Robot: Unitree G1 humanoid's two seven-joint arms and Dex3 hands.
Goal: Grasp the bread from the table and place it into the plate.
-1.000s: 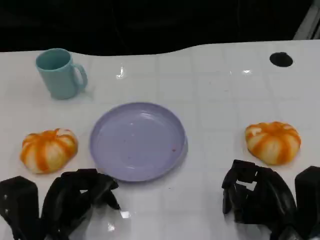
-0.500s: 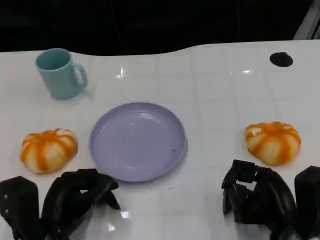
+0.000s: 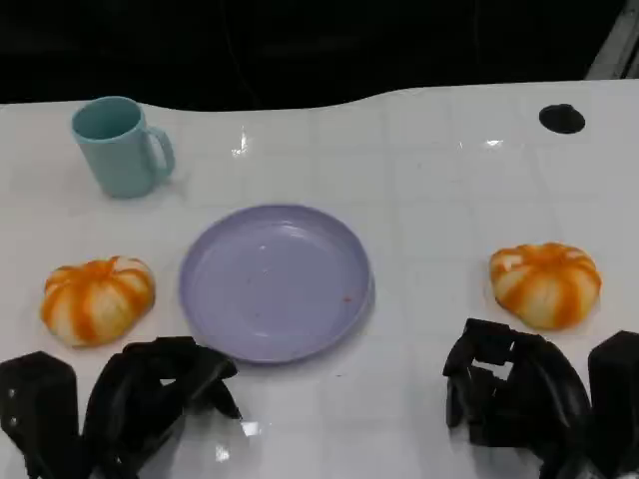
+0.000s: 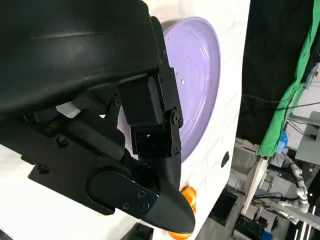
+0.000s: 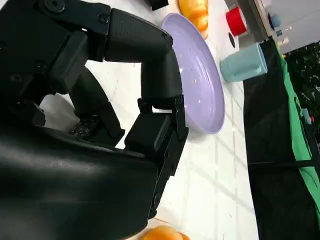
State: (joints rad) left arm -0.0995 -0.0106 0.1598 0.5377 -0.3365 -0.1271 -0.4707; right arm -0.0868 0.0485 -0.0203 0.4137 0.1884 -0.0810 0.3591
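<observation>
1. A round lavender plastic plate (image 3: 276, 281) sits at the middle of the white tiled table (image 3: 429, 170), with nothing on it.
2. One orange-and-white striped, pumpkin-shaped bread roll (image 3: 97, 298) lies on the table just left of the plate; a second striped bread roll (image 3: 545, 282) lies well to its right.
3. The black left hand (image 3: 150, 394) is low at the near edge, fingers curled in, holding nothing.
4. The black right hand (image 3: 514, 394) sits near the second roll, apart from it, fingers curled and empty.
5. A light teal ceramic mug (image 3: 120, 146) stands at the far left.
</observation>
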